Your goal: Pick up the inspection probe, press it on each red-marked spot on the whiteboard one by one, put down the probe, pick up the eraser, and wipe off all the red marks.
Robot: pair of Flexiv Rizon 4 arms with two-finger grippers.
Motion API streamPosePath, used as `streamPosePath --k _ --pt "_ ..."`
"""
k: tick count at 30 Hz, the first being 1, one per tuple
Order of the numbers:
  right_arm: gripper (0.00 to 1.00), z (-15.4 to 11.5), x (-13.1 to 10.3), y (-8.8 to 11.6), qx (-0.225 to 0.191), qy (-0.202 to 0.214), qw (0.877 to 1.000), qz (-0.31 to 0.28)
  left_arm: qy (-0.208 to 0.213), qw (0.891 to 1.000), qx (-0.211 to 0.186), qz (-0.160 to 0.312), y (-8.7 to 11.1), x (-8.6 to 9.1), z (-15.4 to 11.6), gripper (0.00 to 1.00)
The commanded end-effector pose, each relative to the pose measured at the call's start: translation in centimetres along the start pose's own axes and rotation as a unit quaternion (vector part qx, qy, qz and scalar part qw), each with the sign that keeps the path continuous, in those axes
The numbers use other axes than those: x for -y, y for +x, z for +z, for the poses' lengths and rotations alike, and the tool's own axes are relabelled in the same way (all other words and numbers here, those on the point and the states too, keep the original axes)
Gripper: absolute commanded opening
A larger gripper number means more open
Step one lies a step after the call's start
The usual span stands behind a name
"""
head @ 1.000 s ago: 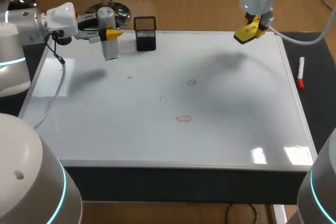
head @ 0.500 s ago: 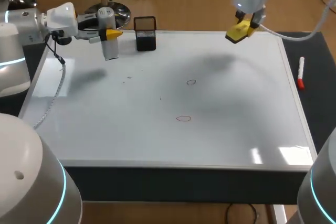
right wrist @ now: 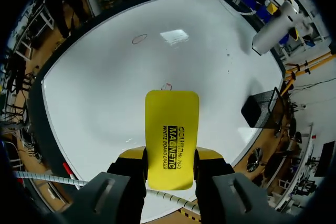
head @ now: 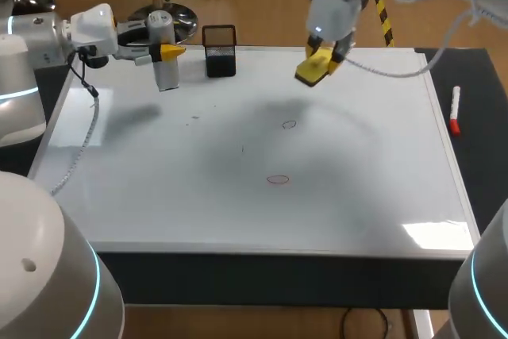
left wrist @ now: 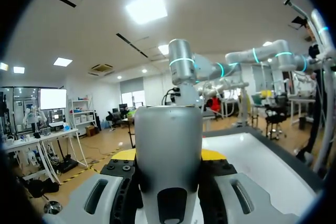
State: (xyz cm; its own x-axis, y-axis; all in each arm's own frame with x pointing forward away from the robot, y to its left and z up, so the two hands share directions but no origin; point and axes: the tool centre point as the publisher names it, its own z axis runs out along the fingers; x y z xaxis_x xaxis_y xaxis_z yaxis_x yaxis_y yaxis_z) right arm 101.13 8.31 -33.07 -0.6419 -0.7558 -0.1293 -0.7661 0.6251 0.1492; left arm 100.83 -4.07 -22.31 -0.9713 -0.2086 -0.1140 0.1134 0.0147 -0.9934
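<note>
**Head view.** The whiteboard [head: 357, 164] covers nearly the whole tabletop [head: 479, 125]. Its near half and right half are open. The right hand [head: 324, 55] hangs above the whiteboard's far edge, near the middle, with its fingers closed on the yellow eraser [head: 309, 74]. The left hand [head: 163, 52] is at the whiteboard's far left corner and clamps the grey probe [head: 167, 75], which stands upright. A black mesh holder [head: 220, 51] stands on the whiteboard's far edge between the two hands. Two red marks lie near the whiteboard's centre, one farther [head: 289, 125] and one nearer [head: 278, 179]. Both are unwiped and nothing stands around them. A red marker [head: 454, 110] lies on the tabletop just off the whiteboard's right edge.

**Left wrist view.** The probe fills the gap between the fingers [left wrist: 212, 154], which press it from both sides. Part of the whiteboard shows beyond it.

**Right wrist view.** The eraser is clamped flat between the fingers [right wrist: 209, 153], with the whiteboard below. The farther red mark sits just ahead of the eraser's tip.

**Change.** Over the last second the right arm has carried the eraser from the whiteboard's far right corner to its far middle. The left arm has not moved.
</note>
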Motion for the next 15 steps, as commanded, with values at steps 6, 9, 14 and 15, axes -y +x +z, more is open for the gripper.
streamPosePath --k 6,9,14,15 --pt "0.0 3.3 -4.8 -1.2 -0.005 -0.008 1.0 -0.022 -0.001 1.0 0.001 0.0 0.1 0.2 0.0 0.0" --pt "0.0 4.4 -5.8 -2.0 -0.011 -0.019 0.999 -0.032 -0.001 1.0 0.001 0.0 0.1 0.2 0.0 0.0" --pt "0.0 6.0 -7.3 -3.1 -0.024 -0.033 0.998 -0.04 -0.001 1.0 0.001 0.0 0.1 0.2 0.0 0.0" --pt "0.0 6.3 -7.5 -3.3 -0.029 -0.032 0.998 -0.041 -0.001 1.0 0.001 0.0 0.1 0.2 0.0 0.0"
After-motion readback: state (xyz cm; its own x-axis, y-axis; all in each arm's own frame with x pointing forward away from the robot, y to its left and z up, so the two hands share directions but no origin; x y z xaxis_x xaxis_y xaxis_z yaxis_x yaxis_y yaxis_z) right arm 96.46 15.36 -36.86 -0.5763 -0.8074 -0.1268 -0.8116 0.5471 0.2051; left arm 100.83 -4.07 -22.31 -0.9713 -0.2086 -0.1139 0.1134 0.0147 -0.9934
